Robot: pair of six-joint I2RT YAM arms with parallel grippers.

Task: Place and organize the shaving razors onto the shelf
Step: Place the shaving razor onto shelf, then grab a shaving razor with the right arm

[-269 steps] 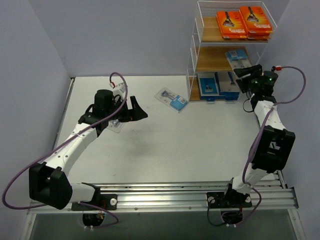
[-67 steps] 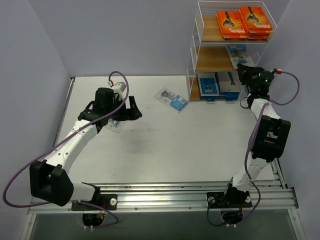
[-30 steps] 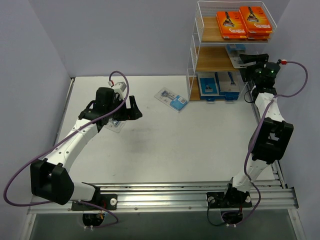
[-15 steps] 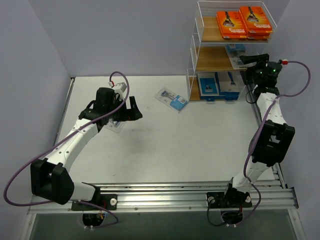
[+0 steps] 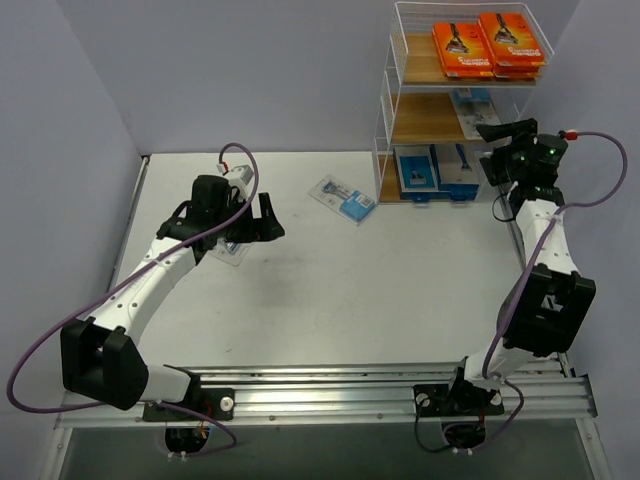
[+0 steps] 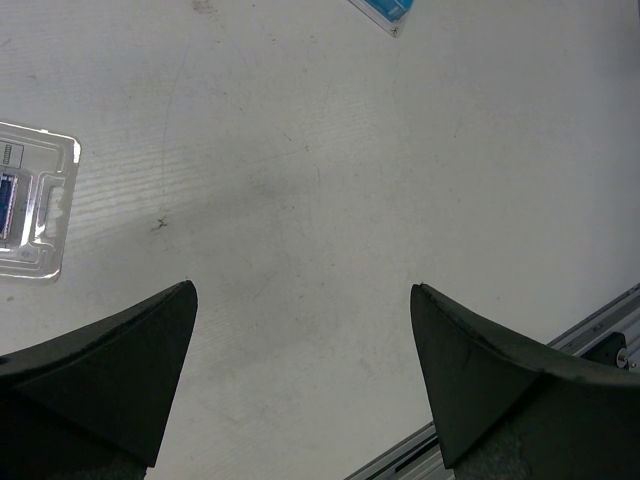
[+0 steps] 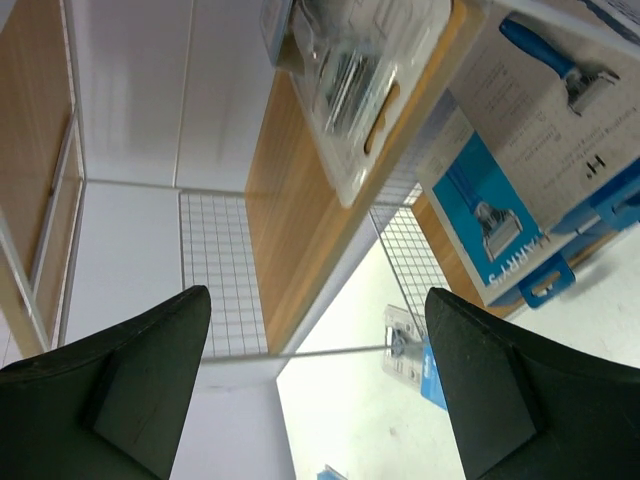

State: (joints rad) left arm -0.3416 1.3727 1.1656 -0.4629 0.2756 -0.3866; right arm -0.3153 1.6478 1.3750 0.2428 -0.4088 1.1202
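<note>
Black right hand (image 7: 317, 295) farther from shelf (image 5: 425, 118)

Blister pack (image 5: 343, 199) lies on table (image 5: 400, 280), left of the shelf (image 5: 420, 118).

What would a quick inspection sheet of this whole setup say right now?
Surface: white table, faintly scuffed, with two packs lying on it.
Job's things: the shelf holds orange packs on the top tier, a clear blister pack on the middle tier and blue-and-grey boxes on the bottom tier. A loose blister pack lies on the table near the shelf. A second blister pack lies by the left arm.
Clutter: nothing seen.
Grippers: left gripper open and empty above the table; right gripper open and empty at the shelf's middle tier.
Cables: purple cables loop along both arms, clear of the packs.
Surroundings: plain pale walls; metal rail at the near edge.
</note>
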